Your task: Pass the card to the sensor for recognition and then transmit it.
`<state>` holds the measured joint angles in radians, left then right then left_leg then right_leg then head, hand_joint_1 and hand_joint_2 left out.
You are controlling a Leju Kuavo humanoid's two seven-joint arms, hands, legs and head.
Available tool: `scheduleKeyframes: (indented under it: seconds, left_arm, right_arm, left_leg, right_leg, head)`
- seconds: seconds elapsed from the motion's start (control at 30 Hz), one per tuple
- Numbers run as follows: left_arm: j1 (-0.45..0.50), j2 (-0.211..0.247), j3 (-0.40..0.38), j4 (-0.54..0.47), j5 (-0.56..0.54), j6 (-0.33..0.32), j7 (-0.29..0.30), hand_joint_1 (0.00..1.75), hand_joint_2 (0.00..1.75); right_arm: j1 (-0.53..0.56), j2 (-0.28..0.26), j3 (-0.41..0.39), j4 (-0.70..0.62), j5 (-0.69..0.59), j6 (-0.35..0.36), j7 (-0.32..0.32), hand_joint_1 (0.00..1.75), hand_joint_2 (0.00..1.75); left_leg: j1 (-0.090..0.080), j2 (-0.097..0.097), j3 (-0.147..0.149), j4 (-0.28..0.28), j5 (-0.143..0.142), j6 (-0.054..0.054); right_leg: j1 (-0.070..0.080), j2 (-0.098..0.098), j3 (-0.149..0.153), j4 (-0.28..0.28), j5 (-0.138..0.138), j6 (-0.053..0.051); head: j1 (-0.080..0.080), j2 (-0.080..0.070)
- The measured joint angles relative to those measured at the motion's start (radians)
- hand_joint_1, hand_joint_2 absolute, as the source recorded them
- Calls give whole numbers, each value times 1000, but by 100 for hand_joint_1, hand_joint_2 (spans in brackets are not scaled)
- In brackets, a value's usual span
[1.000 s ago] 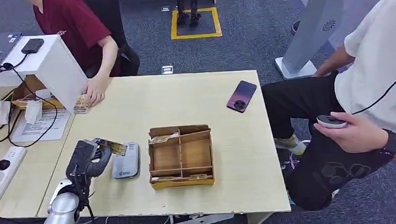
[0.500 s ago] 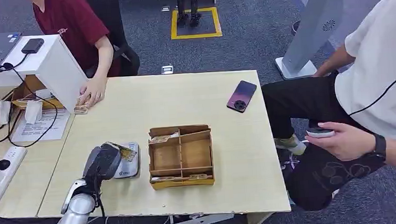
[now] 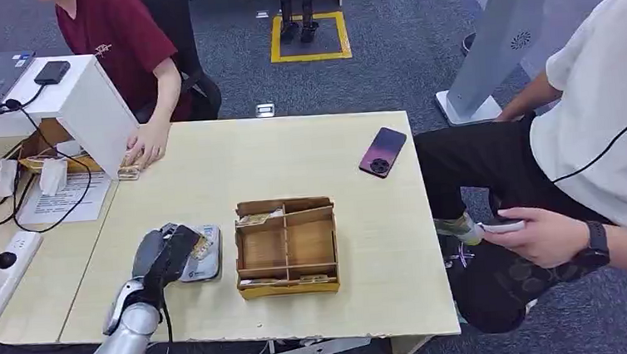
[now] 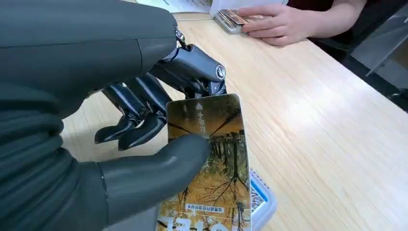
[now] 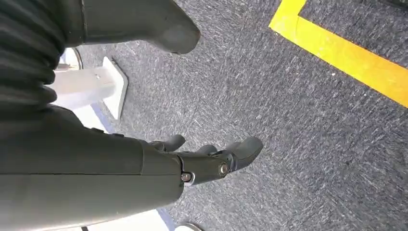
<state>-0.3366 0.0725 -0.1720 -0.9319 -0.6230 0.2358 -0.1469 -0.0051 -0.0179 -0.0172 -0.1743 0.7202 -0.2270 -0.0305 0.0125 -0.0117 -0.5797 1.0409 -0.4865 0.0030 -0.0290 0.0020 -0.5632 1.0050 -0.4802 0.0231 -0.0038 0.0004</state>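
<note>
From the head view, the left hand [image 3: 164,252] sits at the near left of the table [image 3: 292,153], grasping the card [image 3: 201,246] and holding it directly over the grey sensor [image 3: 205,259]. The card juts out of the hand toward the wooden divided box [image 3: 287,245], which stands just beside the sensor on the robot's right. So the card lies between hand and box, its long axis running roughly out from the fingers across the sensor's top. I judge the reading step is in hand, and that the passing-on turns on this left arm alone, since it is the only one at the table

From the left wrist view, the thumb [image 4: 159,168] presses the printed face of the card [image 4: 211,159] against the dark fingers [image 4: 144,130] behind it. The pale edge of the sensor [image 4: 262,207] peeks out just beneath the card's lower half; whether the card touches it I cannot tell

From the right wrist view, the right hand [image 5: 211,159] hangs over dark carpet [image 5: 298,139], fingers loosely curled and apart, grasping nothing, well away from the task
</note>
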Motion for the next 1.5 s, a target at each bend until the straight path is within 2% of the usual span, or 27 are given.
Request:
scheduleKeyframes:
  seconds: [0.17, 0.33, 0.7, 0.83, 0.87, 0.93, 0.97, 1.0, 1.03, 1.07, 1.1, 1.17, 1.23, 1.33, 1.43, 1.5]
  left_arm:
    - [-11, 0, 5, 44, -83, 50, 14, 175, 175]
    - [-20, 0, 8, 76, -132, 71, 25, 175, 175]
    - [-30, -5, 10, 108, -163, 81, 30, 175, 175]
    - [-31, -8, 26, 112, -135, 54, 0, 175, 175]
    - [-31, -10, 29, 112, -104, 36, -19, 175, 175]
    - [-30, -20, 51, 111, 43, -64, -91, 175, 175]
    - [-22, -37, 87, 100, 200, -159, -139, 175, 175]
    - [-11, -46, 108, 82, 326, -219, -162, 175, 175]
    - [2, -58, 131, 55, 454, -263, -175, 175, 175]
    - [13, -66, 142, 28, 536, -277, -176, 175, 175]
    - [24, -75, 146, -1, 609, -277, -185, 175, 175]
    - [32, -82, 148, -49, 684, -271, -189, 175, 175]
    - [35, -87, 150, -85, 707, -263, -195, 175, 175]
    - [37, -106, 166, -134, 750, -216, -262, 175, 175]
    - [22, -119, 174, -192, 742, -118, -294, 175, 175]
    - [-8, -121, 174, -214, 680, -22, -321, 175, 175]
  right_arm:
    - [0, 0, -1, 0, 13, 4, -2, 0, 175]
    - [0, 0, -3, 0, 16, 3, -4, 0, 175]
    - [0, 0, -4, 0, 24, 3, -4, 0, 175]
    - [0, 0, -5, 0, 31, 2, -4, 0, 175]
    - [0, 0, -5, 0, 32, 1, -4, 0, 175]
    - [0, 0, -6, 0, 34, -1, -4, 0, 175]
    - [0, 0, -6, 0, 39, -5, -4, 0, 175]
    - [0, 0, -7, 0, 43, -10, -4, 0, 175]
    - [0, 0, -9, 0, 46, -13, -3, 0, 175]
    - [0, 0, -12, 0, 50, -13, -3, 0, 175]
    - [0, 0, -15, 0, 55, -13, -3, 0, 175]
    - [0, 0, -19, 0, 59, -13, -3, 0, 175]
    - [0, 1, -24, 0, 64, -13, -3, 0, 175]
    - [0, 1, -27, 0, 67, -14, -3, 0, 175]
    - [-2, 1, -27, 0, 77, -14, -3, 0, 175]
    - [-4, 1, -27, 0, 88, -10, -3, 0, 175]
  left_leg:
    - [0, 0, 0, 0, 0, 0]
    - [0, 0, 0, 0, 0, 0]
    - [0, 0, 1, 0, 0, 0]
    - [0, 0, 1, 0, 0, 0]
    - [0, 0, 1, 0, 0, 0]
    - [0, 0, 1, 0, 1, 0]
    - [0, 0, 1, 0, 1, 0]
    - [0, 0, 1, 0, 1, 0]
    - [0, 0, 0, 0, 1, 0]
    - [0, 0, 0, 0, 1, 0]
    - [0, 0, 0, 0, 1, 0]
    - [0, 0, 0, 0, 1, 0]
    - [0, -1, 0, 0, 1, 0]
    - [0, -1, 0, 0, 1, 0]
    - [0, -1, -1, 0, 1, 1]
    - [0, -1, -1, 0, 1, 0]
  right_leg:
    - [0, 0, 0, 0, 0, 0]
    - [0, 0, 0, 0, 0, 0]
    - [0, 0, 1, 0, 0, 0]
    - [0, 0, 1, 0, 0, 0]
    - [0, 0, 1, 0, 0, 0]
    - [0, -1, 1, 0, 0, 0]
    - [0, -1, 1, 0, 0, 0]
    - [0, -1, 1, 0, 0, 0]
    - [0, -1, 1, 0, 0, 0]
    - [0, -1, 1, 0, 0, 0]
    - [0, -1, 1, 0, 0, 0]
    - [0, -1, 1, 0, 0, 0]
    - [0, -1, 0, 0, 0, 0]
    - [0, -1, 0, 0, 0, 0]
    - [0, -2, 0, 0, 0, 0]
    - [0, -1, 0, 0, 1, 1]
  head:
    - [0, 0]
    - [0, 0]
    - [0, 0]
    - [0, 0]
    - [0, 0]
    - [0, 0]
    - [0, 0]
    - [0, 0]
    - [0, 0]
    - [0, 0]
    - [0, 0]
    - [0, 0]
    - [0, 0]
    - [0, 0]
    - [0, 0]
    - [0, 0]
